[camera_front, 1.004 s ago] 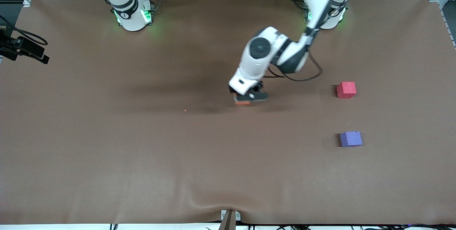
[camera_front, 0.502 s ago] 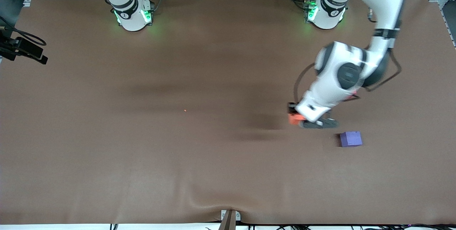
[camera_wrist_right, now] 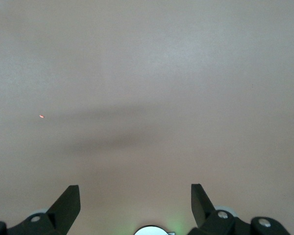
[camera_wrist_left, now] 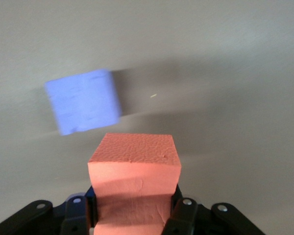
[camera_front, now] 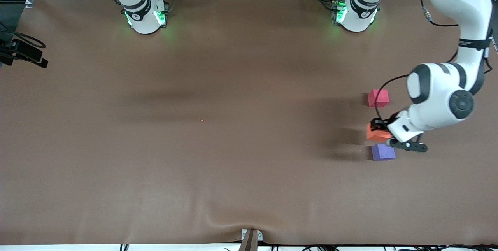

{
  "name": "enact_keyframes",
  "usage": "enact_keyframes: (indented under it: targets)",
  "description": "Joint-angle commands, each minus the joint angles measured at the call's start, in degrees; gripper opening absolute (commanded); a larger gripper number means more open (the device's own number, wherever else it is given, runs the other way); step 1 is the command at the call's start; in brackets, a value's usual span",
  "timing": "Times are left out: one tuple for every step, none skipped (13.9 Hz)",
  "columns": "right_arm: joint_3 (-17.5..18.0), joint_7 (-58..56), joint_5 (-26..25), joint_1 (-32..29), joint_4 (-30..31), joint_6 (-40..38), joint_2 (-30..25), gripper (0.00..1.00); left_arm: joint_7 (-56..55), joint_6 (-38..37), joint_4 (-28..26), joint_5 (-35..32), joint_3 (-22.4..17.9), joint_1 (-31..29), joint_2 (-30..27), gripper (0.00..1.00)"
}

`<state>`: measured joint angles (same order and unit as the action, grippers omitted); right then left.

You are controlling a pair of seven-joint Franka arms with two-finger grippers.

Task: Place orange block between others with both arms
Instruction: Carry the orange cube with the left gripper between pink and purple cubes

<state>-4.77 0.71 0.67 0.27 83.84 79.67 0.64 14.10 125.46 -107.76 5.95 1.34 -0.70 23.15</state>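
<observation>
My left gripper (camera_front: 379, 129) is shut on the orange block (camera_front: 376, 133) and holds it well above the table, over the gap between the pinkish-red cube (camera_front: 378, 98) and the purple-blue cube (camera_front: 383, 151). In the left wrist view the orange block (camera_wrist_left: 134, 164) sits squeezed between the black fingers (camera_wrist_left: 182, 215), with the purple-blue cube (camera_wrist_left: 82, 101) on the table close by. The pinkish-red cube is out of that view. My right gripper (camera_wrist_right: 134, 203) hangs open over bare brown table with nothing between its fingers; that arm waits near its base (camera_front: 144, 15).
The brown table cover (camera_front: 194, 87) carries a tiny orange speck (camera_front: 202, 120) near the middle. My black right gripper (camera_front: 23, 52) juts in at the right arm's end. A small clamp (camera_front: 251, 238) sits at the edge nearest the front camera.
My left gripper has carried the orange block from the middle of the table toward the left arm's end, to the gap between the two cubes. The right arm has not moved.
</observation>
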Motion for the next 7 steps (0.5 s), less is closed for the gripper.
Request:
enact_keyframes:
  targets:
    - [0.6, -0.7, -0.7, -0.2, 0.8, 0.3, -0.6, 1.0, 1.5, 0.1, -2.4, -0.8, 0.7, -1.2, -0.5, 0.03]
    - [0.6, -0.7, -0.5, -0.2, 0.7, 0.4, -0.6, 1.0, 1.5, 0.7, -3.4, -1.7, 0.7, -2.1, -0.6, 0.03]
    - [0.7, -0.6, -0.3, -0.2, 0.7, 0.5, -0.6, 1.0, 1.5, 2.6, -5.0, -2.6, 0.7, -2.8, -0.5, 0.02]
    - [0.7, -0.6, -0.3, -0.2, 0.7, 0.4, -0.6, 1.0, 1.2, 5.6, -6.5, -3.5, 0.5, -2.8, -0.2, 0.0]
    - [0.7, -0.6, -0.3, -0.2, 0.7, 0.4, -0.6, 1.0, 0.7, 8.7, -7.8, -3.8, 0.4, -2.9, 0.3, 0.0]
    - [0.7, -0.6, -0.3, -0.2, 0.7, 0.3, -0.6, 1.0, 0.5, 10.0, -8.2, -3.8, 0.4, -3.3, 1.0, 0.0]
    - [0.6, -0.6, -0.3, -0.2, 0.7, 0.3, -0.6, 1.0, 0.5, 10.2, -8.2, -3.8, 0.4, -3.8, 1.4, 0.0]
